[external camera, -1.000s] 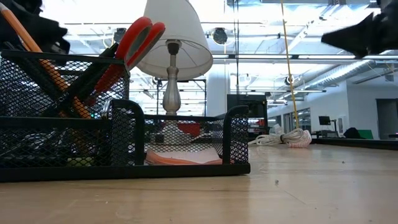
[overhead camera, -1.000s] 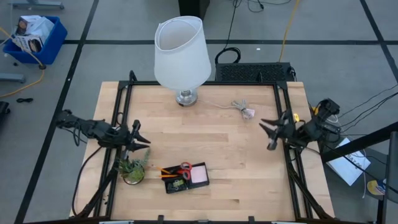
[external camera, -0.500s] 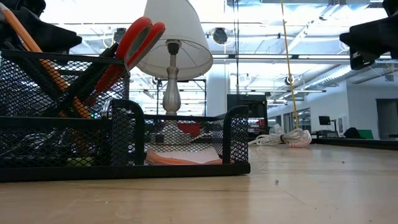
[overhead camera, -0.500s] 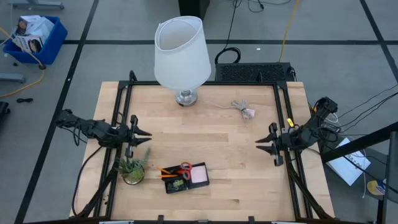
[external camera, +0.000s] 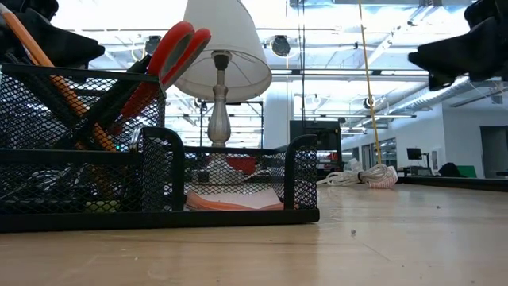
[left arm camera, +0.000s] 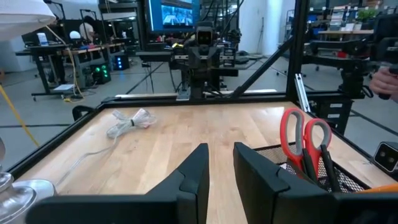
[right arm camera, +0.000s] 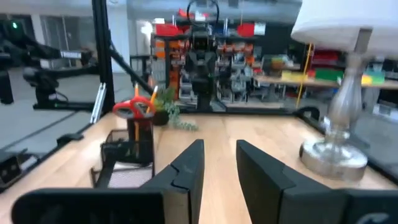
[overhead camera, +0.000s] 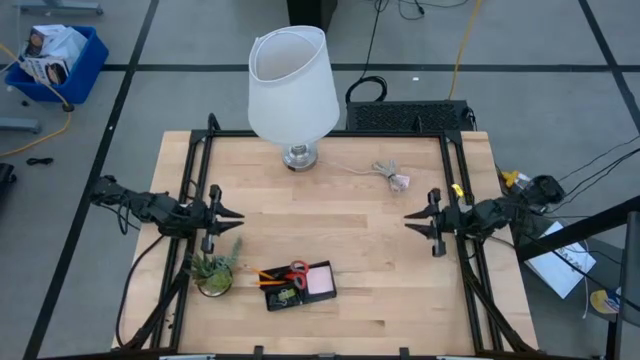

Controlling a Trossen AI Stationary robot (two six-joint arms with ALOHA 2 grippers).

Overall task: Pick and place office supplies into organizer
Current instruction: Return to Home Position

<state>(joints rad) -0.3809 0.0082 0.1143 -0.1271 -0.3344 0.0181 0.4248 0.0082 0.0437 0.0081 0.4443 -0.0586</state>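
Note:
The black mesh organizer (overhead camera: 297,284) stands near the table's near edge. In it are the red-handled scissors (overhead camera: 298,269), an orange pencil (external camera: 49,73) and the pink sticky-note pad (overhead camera: 320,281). The scissors stand handles up in the tall compartment (external camera: 178,46), and the pad lies in the low one (external camera: 232,199). My left gripper (overhead camera: 228,215) hovers open at the table's left side, above the plant and left of the organizer. My right gripper (overhead camera: 414,221) hovers open at the right side, pointing toward the table's left. The right wrist view shows the organizer (right arm camera: 126,156) far ahead.
A white-shaded lamp (overhead camera: 292,82) stands on its metal base (overhead camera: 298,156) at the far edge. A pale coiled cable (overhead camera: 392,177) lies right of it. A small potted plant (overhead camera: 213,272) sits left of the organizer. Bare wood lies between the two grippers.
My right gripper has swung from a slanted pose to level, dipping toward the near edge and ending a little farther toward the table's left. My left gripper has turned slightly and now points straight toward the table's right. Nothing on the table has moved.

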